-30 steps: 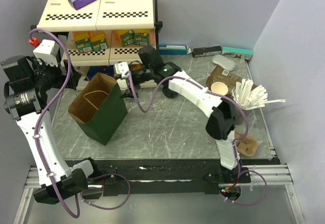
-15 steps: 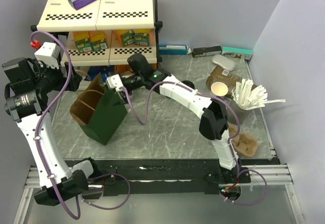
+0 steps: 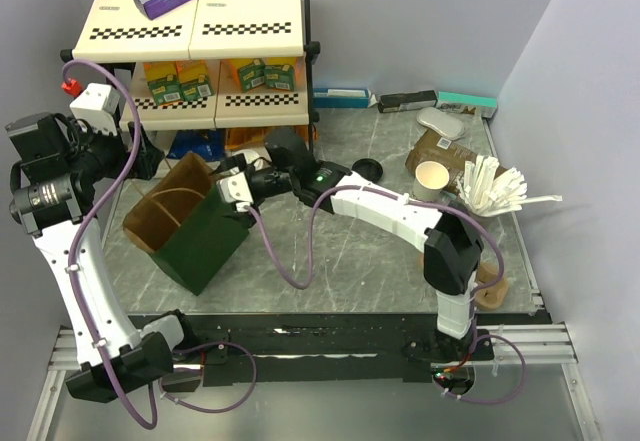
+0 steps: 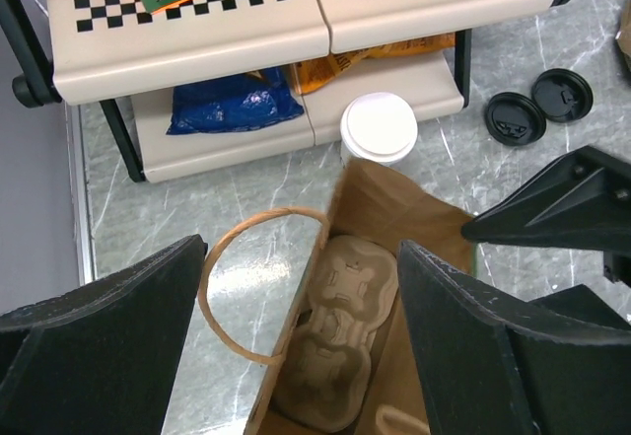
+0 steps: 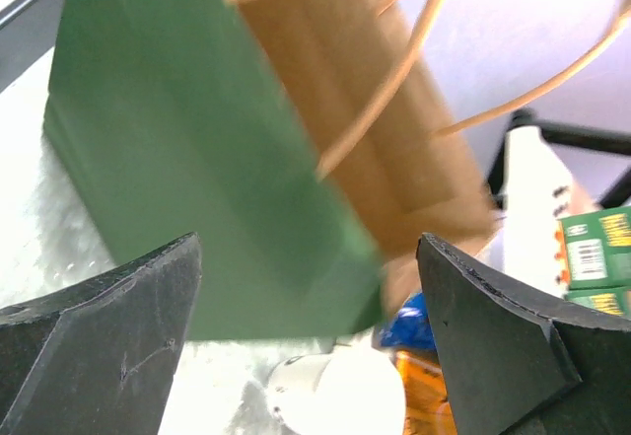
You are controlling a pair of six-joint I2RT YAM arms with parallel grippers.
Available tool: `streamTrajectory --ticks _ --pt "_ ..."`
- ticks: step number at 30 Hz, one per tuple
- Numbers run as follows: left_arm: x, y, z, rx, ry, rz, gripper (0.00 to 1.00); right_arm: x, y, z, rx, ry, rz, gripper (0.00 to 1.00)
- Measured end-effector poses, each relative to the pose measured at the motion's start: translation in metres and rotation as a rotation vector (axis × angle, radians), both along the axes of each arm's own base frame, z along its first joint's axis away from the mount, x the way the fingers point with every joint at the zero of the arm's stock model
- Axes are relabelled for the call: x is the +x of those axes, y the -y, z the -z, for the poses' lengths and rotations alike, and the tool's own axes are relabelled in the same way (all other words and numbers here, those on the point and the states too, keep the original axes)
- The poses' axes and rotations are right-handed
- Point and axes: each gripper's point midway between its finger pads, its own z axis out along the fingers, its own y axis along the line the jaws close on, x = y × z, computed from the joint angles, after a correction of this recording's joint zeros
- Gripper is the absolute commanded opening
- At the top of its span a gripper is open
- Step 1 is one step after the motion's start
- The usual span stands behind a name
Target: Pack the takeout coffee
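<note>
My right gripper (image 3: 238, 186) has pulled back and the green paper bag (image 3: 195, 236) has slid left; jaws wide, empty; the white lidded paper cup (image 4: 379, 126) stands close beside my gripper; light, crushable; I'd take it mid-wall, gently.

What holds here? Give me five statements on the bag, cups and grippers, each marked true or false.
A pulp tray lies inside the green bag. True.
The right gripper is shut on a cup. False: it is open, with no cup in it.
A lidded cup stands beside the shelf. True.
The far-right cup wears a lid. False: it is open-topped, by the stick tumbler.
The black lids are in the bag. False: they lie on the table.
</note>
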Motion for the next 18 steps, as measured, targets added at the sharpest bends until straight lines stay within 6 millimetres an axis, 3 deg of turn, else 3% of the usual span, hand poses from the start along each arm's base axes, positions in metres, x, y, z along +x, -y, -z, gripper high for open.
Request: streamTrajectory --ticks 7,12,15,18 --pt "-0.006 0.005 -0.003 -0.010 0.016 0.002 0.85 -0.004 -0.003 -0.035 0.089 0.041 -0.018 0.96" --pt "-0.007 0.006 -0.002 -0.016 0.011 0.002 0.86 -0.002 -0.020 -0.049 0.061 0.006 -0.064 0.93" --pt "-0.008 0.006 -0.002 -0.017 0.008 0.002 0.86 0.000 -0.029 -0.043 0.020 -0.031 -0.087 0.90" --pt "-0.011 0.007 -0.003 -0.017 0.011 0.001 0.86 -0.005 -0.024 -0.020 -0.059 -0.087 -0.096 0.86"
